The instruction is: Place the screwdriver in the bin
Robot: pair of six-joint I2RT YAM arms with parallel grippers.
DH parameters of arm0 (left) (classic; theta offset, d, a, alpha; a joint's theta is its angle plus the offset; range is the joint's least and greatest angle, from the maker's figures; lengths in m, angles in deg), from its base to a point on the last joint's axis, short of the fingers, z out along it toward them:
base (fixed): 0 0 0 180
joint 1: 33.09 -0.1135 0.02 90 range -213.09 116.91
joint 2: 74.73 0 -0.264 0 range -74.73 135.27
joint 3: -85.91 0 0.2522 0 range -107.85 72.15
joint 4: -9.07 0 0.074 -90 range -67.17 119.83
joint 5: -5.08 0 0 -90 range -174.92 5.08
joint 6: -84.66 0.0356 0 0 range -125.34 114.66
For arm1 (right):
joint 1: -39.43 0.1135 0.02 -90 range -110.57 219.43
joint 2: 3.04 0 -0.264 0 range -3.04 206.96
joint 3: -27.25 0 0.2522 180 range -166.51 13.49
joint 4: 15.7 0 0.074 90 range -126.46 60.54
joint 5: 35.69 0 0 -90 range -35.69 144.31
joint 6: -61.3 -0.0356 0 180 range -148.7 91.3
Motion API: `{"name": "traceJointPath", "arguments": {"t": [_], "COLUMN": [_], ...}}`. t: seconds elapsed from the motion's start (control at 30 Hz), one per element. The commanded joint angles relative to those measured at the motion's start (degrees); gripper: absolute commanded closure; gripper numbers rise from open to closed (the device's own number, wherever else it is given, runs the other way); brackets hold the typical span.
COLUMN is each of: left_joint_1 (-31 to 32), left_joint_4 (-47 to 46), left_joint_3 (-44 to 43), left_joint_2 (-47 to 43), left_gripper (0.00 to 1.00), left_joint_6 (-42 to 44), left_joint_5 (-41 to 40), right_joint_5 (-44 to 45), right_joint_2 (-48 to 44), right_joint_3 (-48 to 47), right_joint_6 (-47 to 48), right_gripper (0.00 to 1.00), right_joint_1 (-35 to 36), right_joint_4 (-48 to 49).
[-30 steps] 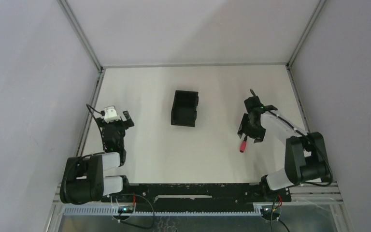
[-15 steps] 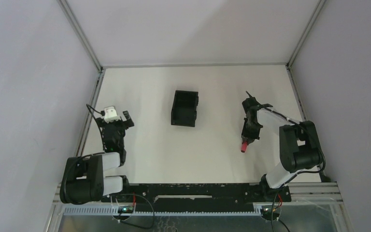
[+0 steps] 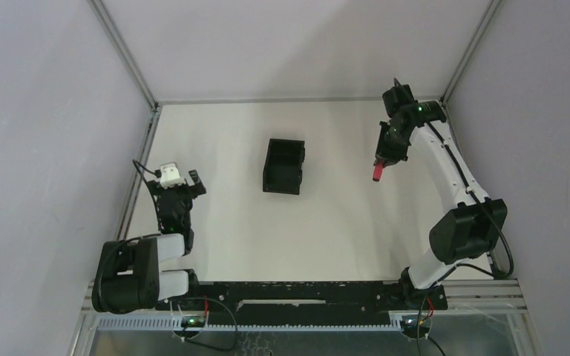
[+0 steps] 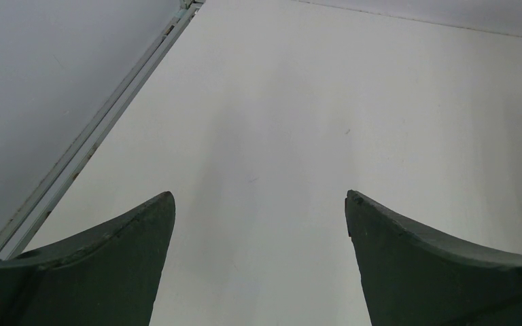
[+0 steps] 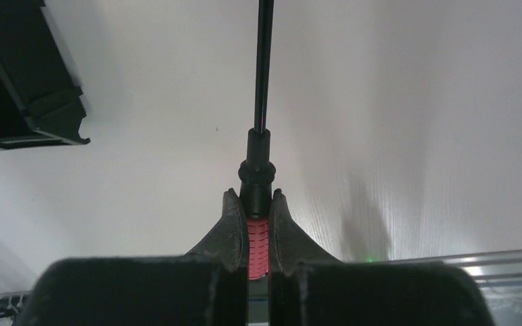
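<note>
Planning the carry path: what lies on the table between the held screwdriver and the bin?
Nothing: the top view shows bare white table between the screwdriver and bin.

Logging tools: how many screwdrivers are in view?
1: the screwdriver, gripped by its red handle in the right tool, right of the bin. The bin's dark inside might hide another.

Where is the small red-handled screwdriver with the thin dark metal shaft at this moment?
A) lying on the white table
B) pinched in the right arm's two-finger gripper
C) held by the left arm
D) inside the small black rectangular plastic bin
B: the right gripper has its jaws shut on the red handle of the screwdriver, away from the bin.
</note>
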Motion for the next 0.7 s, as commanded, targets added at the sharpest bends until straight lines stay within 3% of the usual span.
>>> {"name": "traceJointPath", "arguments": {"t": [0.0,0.2,0.47,0.67], "left_joint_1": [0.2,0.3,0.2,0.2], "left_joint_4": [-1.8,-1.8,-1.8,-1.8], "left_joint_3": [-2.1,-2.0,-2.1,-2.0], "left_joint_2": [-0.5,-0.5,-0.5,-0.5], "left_gripper": [0.00,0.00,0.00,0.00], "left_joint_6": [0.9,0.9,0.9,0.9], "left_joint_5": [-0.5,-0.4,-0.4,-0.4], "right_joint_5": [-1.5,-1.2,0.0,3.6], "right_joint_2": [4.0,15.1,37.3,37.4], "right_joint_3": [-7.0,-20.1,-50.5,-41.5], "right_joint_6": [-0.2,-3.7,2.4,5.1], "right_gripper": [1.00,1.00,1.00,1.00], "right_joint_1": [1.5,11.6,26.4,28.5], "right_joint_4": [-6.3,-5.1,-3.8,9.7]}}
